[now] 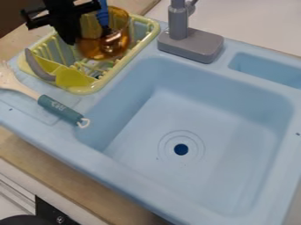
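Observation:
The black gripper (69,34) hangs at the upper left, over the yellow-green dish rack (136,55). Right beside it is a see-through amber vessel (110,46) at the rack's back right part; whether the two touch, I cannot tell. A blue handle (103,15) stands upright at the vessel, its lower end overlapping it. Toward the rack's front lies a yellow-green utensil (73,78) with a curved grey handle (36,66).
A brush with a teal handle (60,110) lies on the light blue sink's left ledge (32,115). The basin (147,127) has a dark drain hole (181,149). A grey faucet (189,43) rises behind it, with a small recess (267,69) to the right.

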